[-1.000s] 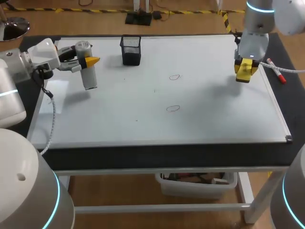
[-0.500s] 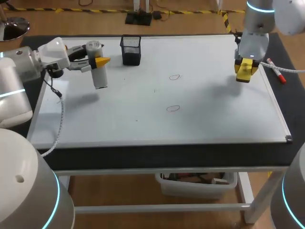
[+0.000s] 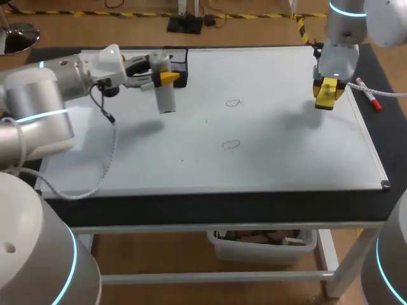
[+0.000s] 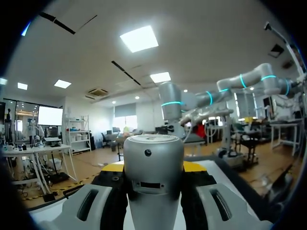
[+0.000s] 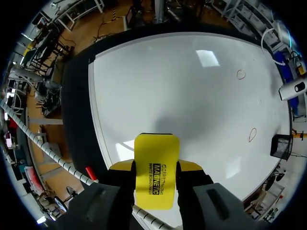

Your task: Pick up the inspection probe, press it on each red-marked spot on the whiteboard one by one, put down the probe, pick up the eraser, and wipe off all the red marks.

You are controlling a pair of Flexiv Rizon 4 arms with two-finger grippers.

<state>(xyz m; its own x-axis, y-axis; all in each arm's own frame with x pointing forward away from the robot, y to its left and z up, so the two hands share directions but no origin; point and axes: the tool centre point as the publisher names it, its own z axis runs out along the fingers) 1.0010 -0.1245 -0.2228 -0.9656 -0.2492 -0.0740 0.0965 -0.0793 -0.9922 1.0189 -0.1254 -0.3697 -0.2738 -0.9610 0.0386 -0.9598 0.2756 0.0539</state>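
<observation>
left claw (image 3: 164, 75) pinches probe (image 3: 166, 96), its tips mostly hidden; right claw (image 3: 327, 88) pinches eraser (image 5: 156, 167).

In the head view, the left hand (image 3: 165, 77) and its inspection probe (image 3: 166, 100) cover the left part of the mesh pen holder (image 3: 180, 56). In the left wrist view, the probe hides most of both yellow fingertips (image 4: 194, 166).
</observation>
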